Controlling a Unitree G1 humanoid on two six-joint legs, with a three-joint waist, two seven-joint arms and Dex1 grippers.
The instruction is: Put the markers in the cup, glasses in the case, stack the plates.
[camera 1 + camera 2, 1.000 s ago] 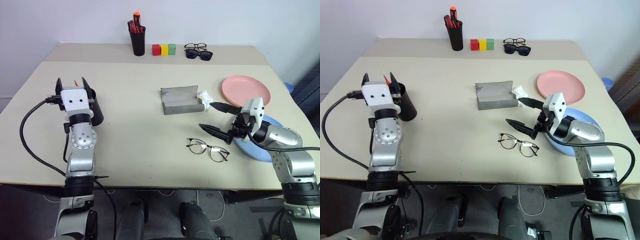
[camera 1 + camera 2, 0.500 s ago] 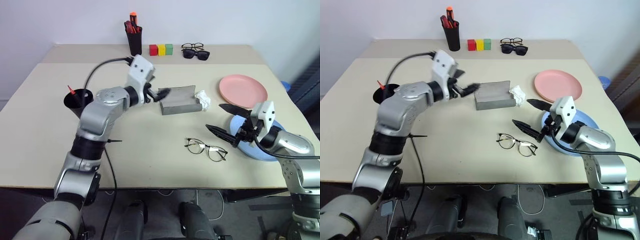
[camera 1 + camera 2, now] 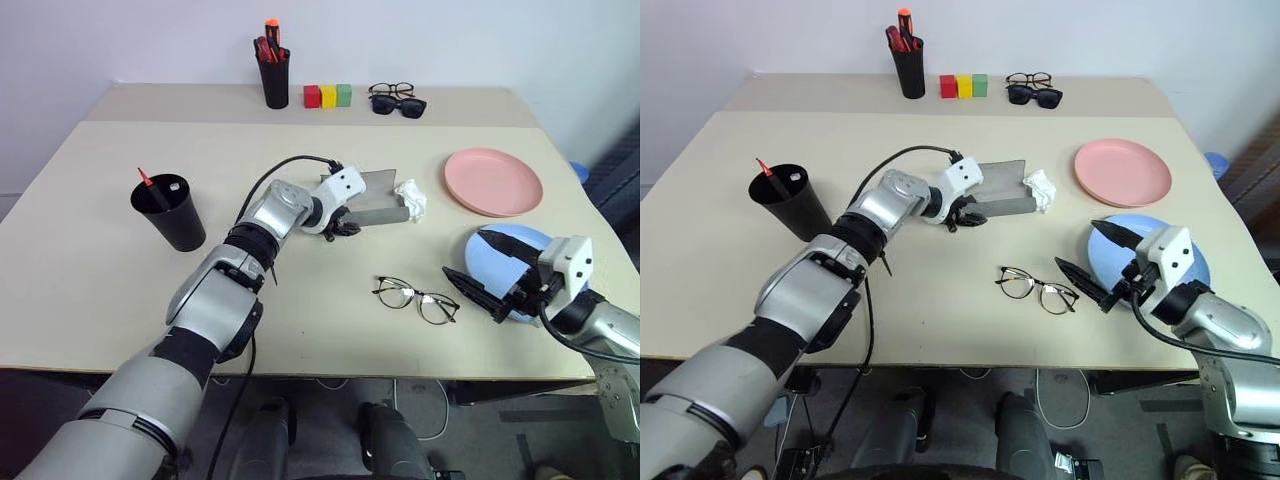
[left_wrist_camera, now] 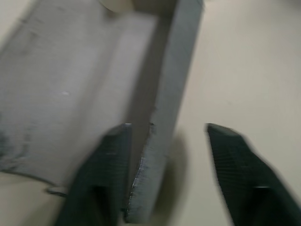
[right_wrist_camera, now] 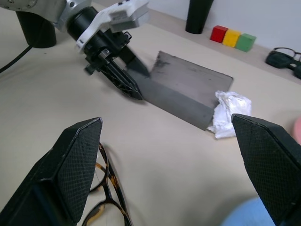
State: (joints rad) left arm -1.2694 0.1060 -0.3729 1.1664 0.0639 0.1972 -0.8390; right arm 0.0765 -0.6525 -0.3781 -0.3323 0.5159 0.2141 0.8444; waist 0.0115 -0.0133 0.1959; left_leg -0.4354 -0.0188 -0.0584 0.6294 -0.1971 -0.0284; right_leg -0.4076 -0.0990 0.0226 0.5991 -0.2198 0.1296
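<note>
Centrally, the grey case [image 3: 375,199] lies open; the left gripper [image 3: 343,226] straddles its near-left wall, fingers partly apart. Right of it, the right gripper [image 3: 484,270] gapes wide and empty over the blue plate [image 3: 515,243], glasses [image 3: 416,298] just left.

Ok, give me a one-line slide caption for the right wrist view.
Left claw at the end of the open grey case, glasses on the table nearby, open right claw in the foreground.
</note>
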